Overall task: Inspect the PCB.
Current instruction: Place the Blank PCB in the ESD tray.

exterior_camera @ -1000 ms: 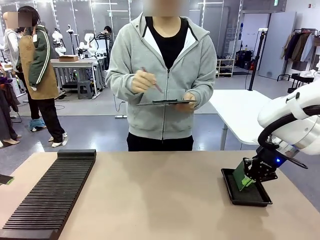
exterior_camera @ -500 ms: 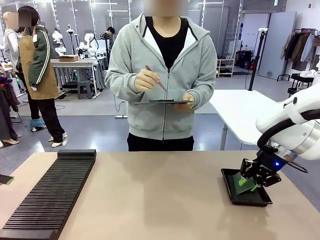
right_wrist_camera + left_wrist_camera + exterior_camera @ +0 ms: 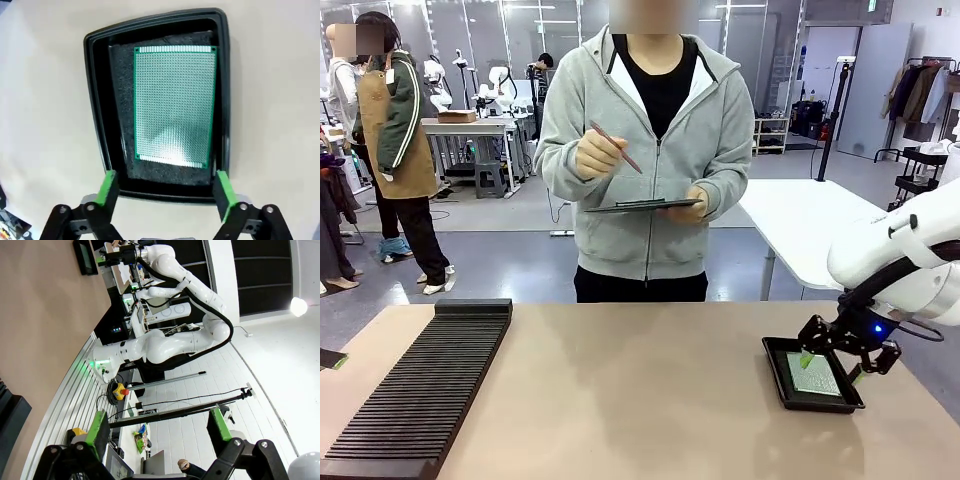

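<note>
Right gripper [image 3: 164, 192] is held spread and empty above the PCB [image 3: 174, 104], laid flat in the black tray [image 3: 98, 100] on the table's right part; placement looks finished; withdrawal is judged next.

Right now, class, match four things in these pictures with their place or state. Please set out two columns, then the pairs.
1. PCB
2. black tray
3. right claw
4. slotted black rack

A. open, above the tray
B. on the table's left part
C. lying flat in the tray
D. on the table's right part, holding the board

Pairs: 1-C, 2-D, 3-A, 4-B
</note>
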Robot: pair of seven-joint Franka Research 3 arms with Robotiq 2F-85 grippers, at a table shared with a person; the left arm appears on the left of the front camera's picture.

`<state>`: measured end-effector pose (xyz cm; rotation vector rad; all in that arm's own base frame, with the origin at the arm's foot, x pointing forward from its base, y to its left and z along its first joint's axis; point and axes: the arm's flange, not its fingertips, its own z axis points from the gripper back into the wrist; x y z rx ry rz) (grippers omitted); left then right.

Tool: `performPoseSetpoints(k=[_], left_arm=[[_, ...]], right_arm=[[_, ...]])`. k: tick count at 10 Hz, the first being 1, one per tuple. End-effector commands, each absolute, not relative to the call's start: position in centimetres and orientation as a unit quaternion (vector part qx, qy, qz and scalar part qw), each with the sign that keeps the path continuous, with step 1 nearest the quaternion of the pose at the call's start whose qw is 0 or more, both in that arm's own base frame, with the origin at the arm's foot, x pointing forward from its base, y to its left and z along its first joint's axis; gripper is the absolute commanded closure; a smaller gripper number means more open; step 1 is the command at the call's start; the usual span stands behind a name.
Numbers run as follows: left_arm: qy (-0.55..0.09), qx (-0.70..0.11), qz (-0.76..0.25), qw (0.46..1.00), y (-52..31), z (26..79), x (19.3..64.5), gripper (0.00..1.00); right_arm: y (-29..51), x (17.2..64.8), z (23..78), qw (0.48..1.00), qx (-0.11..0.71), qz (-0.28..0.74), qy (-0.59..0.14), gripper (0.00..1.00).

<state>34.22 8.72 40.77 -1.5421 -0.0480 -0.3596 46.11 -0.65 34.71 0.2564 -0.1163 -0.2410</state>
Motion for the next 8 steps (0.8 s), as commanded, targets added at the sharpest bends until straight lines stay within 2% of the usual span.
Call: performPoseSetpoints(k=[1,8], left_arm=[[-0.016,-0.69,-0.157,0.707,8.9,41.2,34.5,0.0],[-0.016,-0.69,-0.157,0.707,8.9,41.2,34.5,0.0]], right_arm=[[0.1,45.2,36.7,0.985,0.11,-0.125,-0.051,0.0],[-0.5,45.8,35.6,0.984,0.12,-0.117,-0.057,0.0]])
